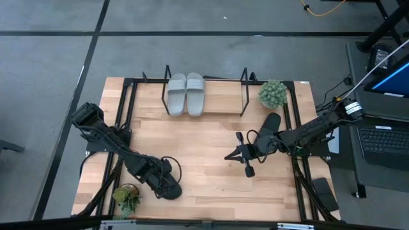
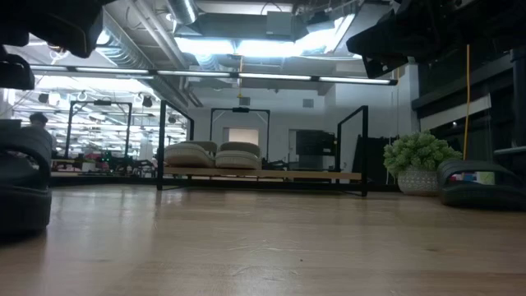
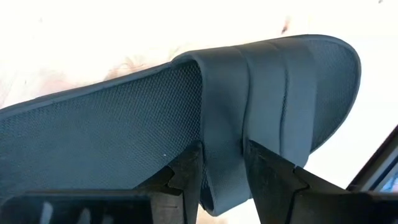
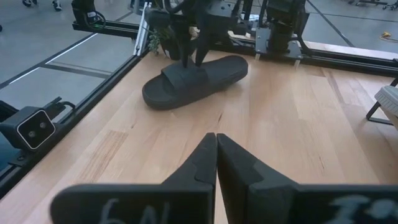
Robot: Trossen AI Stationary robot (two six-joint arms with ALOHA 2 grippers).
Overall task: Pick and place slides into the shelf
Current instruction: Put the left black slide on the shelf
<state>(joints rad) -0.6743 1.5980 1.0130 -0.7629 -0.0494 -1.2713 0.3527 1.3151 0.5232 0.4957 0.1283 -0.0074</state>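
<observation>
A black slide point(image 1: 172, 190) lies near the table's near-left corner, with my left gripper point(image 1: 165, 179) down on it; the right wrist view shows the same slide point(image 4: 217, 71) flat on the wood. A second black slide point(image 1: 271, 121) rests on its sole by the potted plant. Two light grey slides point(image 1: 186, 94) sit side by side on the wooden base of the shelf point(image 1: 243, 89) at the far edge. My right gripper point(image 1: 228, 155) hovers shut over the table's middle-right, touching nothing. My left gripper point(image 3: 224, 180) pinches the black slide's wide strap point(image 3: 224, 143) between its two fingers point(image 3: 186, 171), at the strap's edge toward the heel. The fingers come from above, pointing down, as the right wrist view shows. The slide's sole lies on the table.
A round green plant point(image 1: 273, 94) stands at the shelf's right end. A smaller plant point(image 1: 128, 198) sits in the near-left corner beside the held slide. The black frame point(image 1: 291, 128) runs around the table. Bare wood point(image 1: 204, 147) lies between the arms and the shelf.
</observation>
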